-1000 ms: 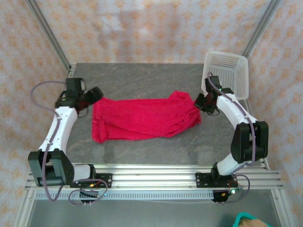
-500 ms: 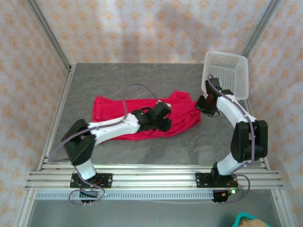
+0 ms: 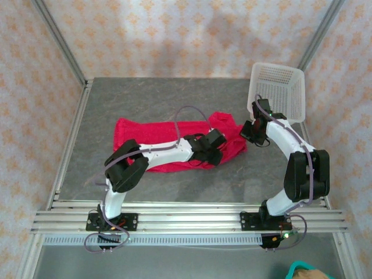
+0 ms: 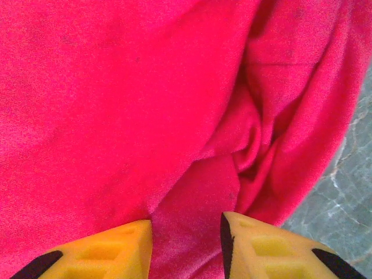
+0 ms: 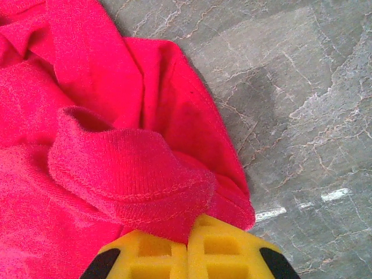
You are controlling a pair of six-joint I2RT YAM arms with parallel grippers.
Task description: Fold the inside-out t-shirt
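Right gripper (image 5: 189, 232) is clamped on a rolled, stitched hem of the inside-out t-shirt (image 5: 87, 116). Its two yellow pads press together at the bottom of the right wrist view, and the cloth bulges out above them. The left gripper (image 4: 186, 224) shows a narrow gap between its pads, with a ridge of red fabric running down into that gap. Whether it pinches the ridge or only sits over it, I cannot tell.

From above, the shirt lies spread across the middle of the grey table (image 3: 163, 96), its long side running left to right. The left arm reaches over it toward centre-right of the frame. The right gripper is at the shirt's right end, just below the white mesh basket (image 3: 279, 87).

To do this step well, I judge the left gripper should take a clean layer edge rather than a bunched ridge and close fully before lifting. It should then travel in step with the right gripper so the cloth comes over flat.

The overhead view gives the shirt's whole outline and the pose of both arms. The wrist views add the hem's stitching and the creases converging near the left pads, a spot the left arm covers from above.
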